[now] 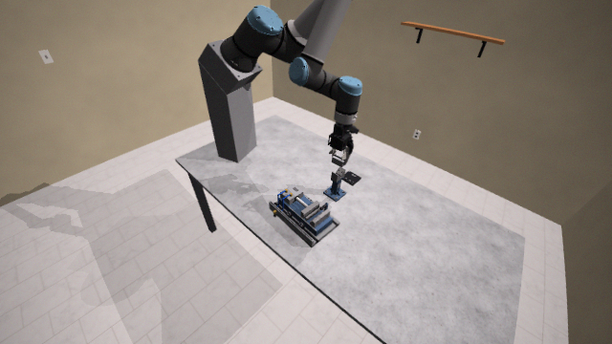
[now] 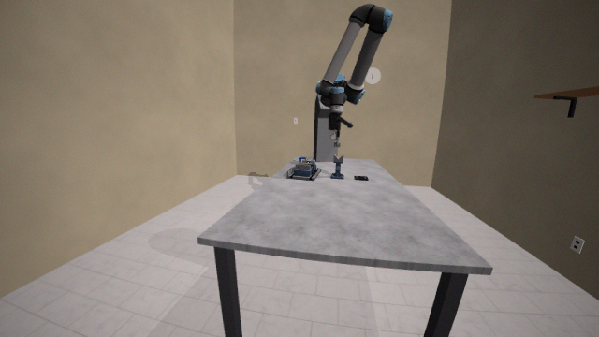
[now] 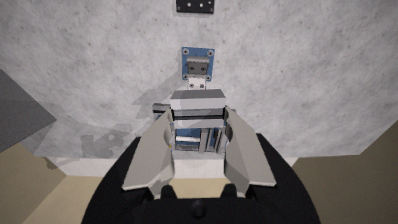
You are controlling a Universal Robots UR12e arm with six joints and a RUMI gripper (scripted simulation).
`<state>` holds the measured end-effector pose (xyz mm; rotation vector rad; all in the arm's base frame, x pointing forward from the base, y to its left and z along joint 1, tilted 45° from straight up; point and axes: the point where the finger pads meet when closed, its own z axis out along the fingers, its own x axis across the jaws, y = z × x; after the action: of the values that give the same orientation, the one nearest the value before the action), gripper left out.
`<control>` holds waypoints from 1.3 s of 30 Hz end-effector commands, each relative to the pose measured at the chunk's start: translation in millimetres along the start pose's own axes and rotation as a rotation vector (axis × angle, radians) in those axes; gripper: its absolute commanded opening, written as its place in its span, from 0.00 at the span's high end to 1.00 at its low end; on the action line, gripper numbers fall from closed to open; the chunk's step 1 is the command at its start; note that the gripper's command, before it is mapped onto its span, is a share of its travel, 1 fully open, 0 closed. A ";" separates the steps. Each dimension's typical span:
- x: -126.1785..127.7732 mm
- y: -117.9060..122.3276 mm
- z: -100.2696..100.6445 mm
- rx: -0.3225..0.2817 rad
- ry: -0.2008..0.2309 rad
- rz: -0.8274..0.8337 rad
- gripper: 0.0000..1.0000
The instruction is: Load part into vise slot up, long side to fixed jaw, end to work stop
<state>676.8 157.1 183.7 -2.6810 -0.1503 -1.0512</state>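
My gripper (image 1: 340, 156) (image 2: 336, 140) (image 3: 198, 107) is shut on the grey part (image 1: 338, 162) (image 2: 337, 144) (image 3: 198, 102), one finger at each end. The part hangs level above the V-block (image 1: 338, 172) (image 2: 338, 159) (image 3: 198, 67), with a gap between them. A dark groove runs along the part in the wrist view; whether it is the milled slot facing up is hard to tell. The vise (image 1: 298, 211) (image 2: 304, 171) is open, and in the wrist view it is partly hidden behind the part and fingers. No part lies between its jaws. The fixed jaw (image 1: 320, 219) is at the end away from the cylinder.
The black infeed plate (image 1: 353, 178) (image 2: 360, 178) (image 3: 195, 6) is bare and lies beside the V-block's blue base (image 1: 335, 193) (image 2: 337, 177) (image 3: 185, 69). The vise is on the other side of the V-block, near the table's long edge. The robot's pedestal (image 1: 241, 119) stands behind the vise.
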 end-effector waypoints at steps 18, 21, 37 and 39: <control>3.9 14.1 1.7 -0.001 -0.002 -0.099 1.00; 4.6 17.0 2.1 -0.001 -0.002 -0.118 1.00; 8.1 32.2 3.8 -0.001 -0.005 -0.220 1.00; 8.6 34.6 4.0 -0.001 -0.005 -0.236 1.00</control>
<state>690.7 128.5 179.8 -2.7142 -0.4426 -1.1030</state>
